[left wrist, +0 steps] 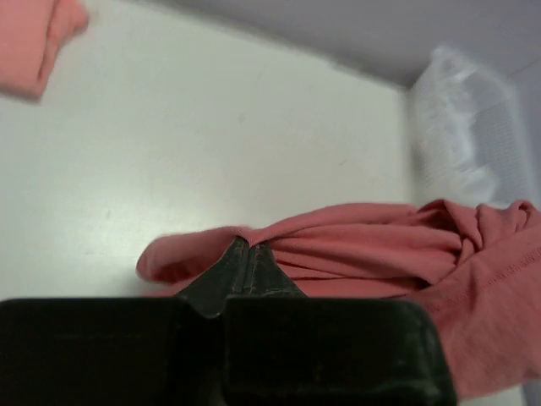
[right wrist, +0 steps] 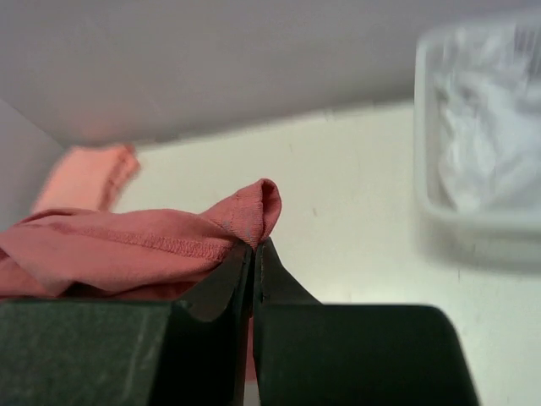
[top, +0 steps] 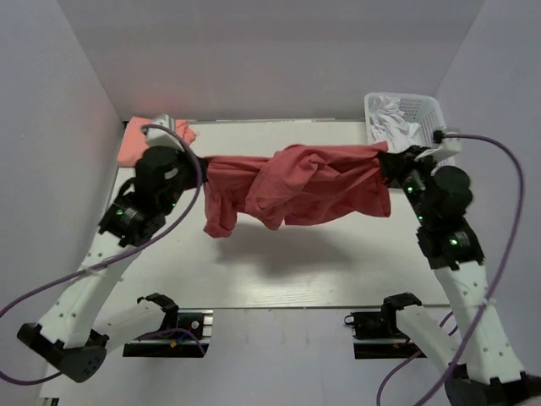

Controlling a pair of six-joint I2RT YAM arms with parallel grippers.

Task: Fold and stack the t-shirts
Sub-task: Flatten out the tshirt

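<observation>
**Red tee hangs between both pincers above the counter**

The brick-red t-shirt (top: 296, 190) spans the middle of the top view, lifted off the counter (top: 321, 271). It is held at both ends. The left pincer (top: 197, 161) is clamped on the shirt's left end, jaws pressed together with a fold of fabric bulging just past the tips. The right pincer (top: 390, 161) is clamped on the right end, jaws closed on a hemmed edge that pokes up above the tips.

The shirt is not flat. It is bunched and twisted at centre, with one loose part drooping at lower left of the cloth. The top edge runs roughly level from pincer to pincer. A soft shadow (top: 287, 258) lies on the counter below it.

The salmon-pink t-shirt (top: 161, 135) sits folded in the upper left corner of the counter, just behind the left pincer and apart from the red one.

A white basket (top: 433, 108) sits in the upper right corner, close behind the right pincer, with crumpled white material inside.

Walls close in the left, right and far sides. The counter below and in front of the hanging shirt is bare. The near edge runs along the arm bases at the bottom of the frame.
</observation>
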